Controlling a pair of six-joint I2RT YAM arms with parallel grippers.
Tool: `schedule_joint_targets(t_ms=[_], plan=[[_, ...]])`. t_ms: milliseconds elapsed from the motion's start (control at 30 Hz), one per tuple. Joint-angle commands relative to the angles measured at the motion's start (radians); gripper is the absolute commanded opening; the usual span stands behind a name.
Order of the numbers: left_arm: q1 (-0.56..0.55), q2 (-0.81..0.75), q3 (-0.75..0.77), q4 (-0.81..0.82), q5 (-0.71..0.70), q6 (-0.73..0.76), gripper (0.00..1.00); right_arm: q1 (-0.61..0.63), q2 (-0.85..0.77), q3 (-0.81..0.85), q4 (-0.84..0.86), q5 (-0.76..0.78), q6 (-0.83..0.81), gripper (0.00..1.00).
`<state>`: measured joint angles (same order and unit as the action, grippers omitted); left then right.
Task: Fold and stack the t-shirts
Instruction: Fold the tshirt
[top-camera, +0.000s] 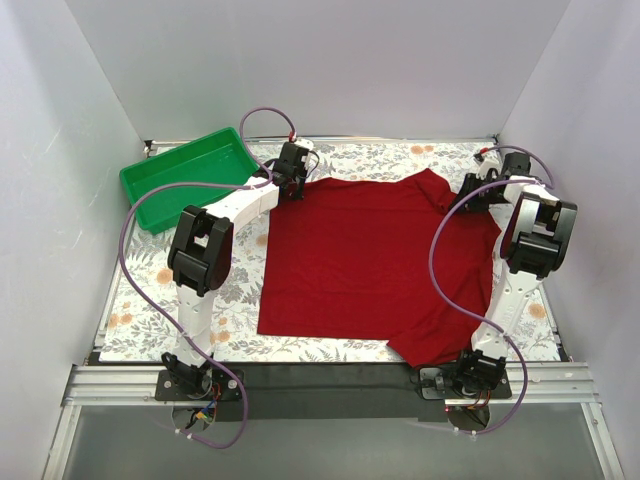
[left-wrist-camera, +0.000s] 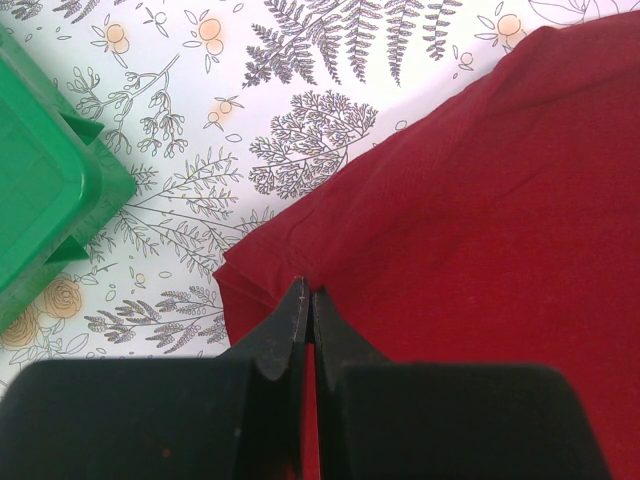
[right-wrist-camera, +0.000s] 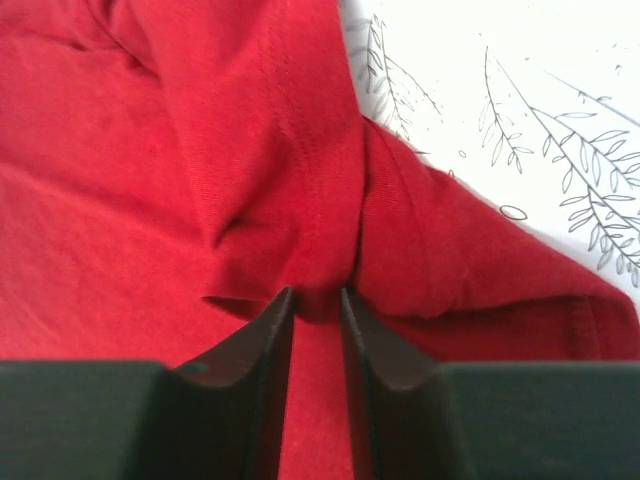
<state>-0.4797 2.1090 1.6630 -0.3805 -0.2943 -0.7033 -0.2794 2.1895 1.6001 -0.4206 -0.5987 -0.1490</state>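
Note:
The dark red t-shirt lies spread over the floral table, its hem toward the left and a sleeve reaching the front edge at lower right. At its far-left corner my left gripper is holding the cloth up off the table. In the left wrist view the t-shirt corner wrinkles toward the left gripper, whose jaws are pressed together on the cloth edge. My right gripper is at the far-right part of the shirt. In the right wrist view a bunched fold of the t-shirt lies between the closing jaws of the right gripper.
A green plastic tray stands empty at the back left, just left of the left gripper; its corner shows in the left wrist view. White walls close in the back and both sides. A bare floral strip runs along the table's left side.

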Motion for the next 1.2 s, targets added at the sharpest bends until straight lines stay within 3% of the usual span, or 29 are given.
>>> schedule_joint_targets(t_ms=[0,167,300,633,967,1167], plan=[[0.006,-0.078,-0.005,0.015,-0.002,0.001,0.00,0.002,0.026,0.037,-0.007,0.011,0.017,0.26],[0.004,-0.078,-0.003,0.015,-0.003,0.001,0.00,0.003,0.032,0.046,-0.009,0.020,0.022,0.17],[0.006,-0.080,-0.005,0.015,-0.005,0.002,0.00,0.003,0.018,0.052,-0.007,0.008,0.020,0.01],[0.010,-0.099,0.006,0.015,-0.019,0.011,0.00,0.003,-0.144,0.080,-0.021,0.023,-0.049,0.01],[0.023,-0.115,0.007,0.015,-0.017,0.014,0.00,0.002,-0.172,0.115,-0.070,0.056,-0.107,0.01],[0.041,-0.126,0.029,0.015,-0.016,0.014,0.00,0.008,-0.181,0.217,-0.116,0.112,-0.211,0.01]])
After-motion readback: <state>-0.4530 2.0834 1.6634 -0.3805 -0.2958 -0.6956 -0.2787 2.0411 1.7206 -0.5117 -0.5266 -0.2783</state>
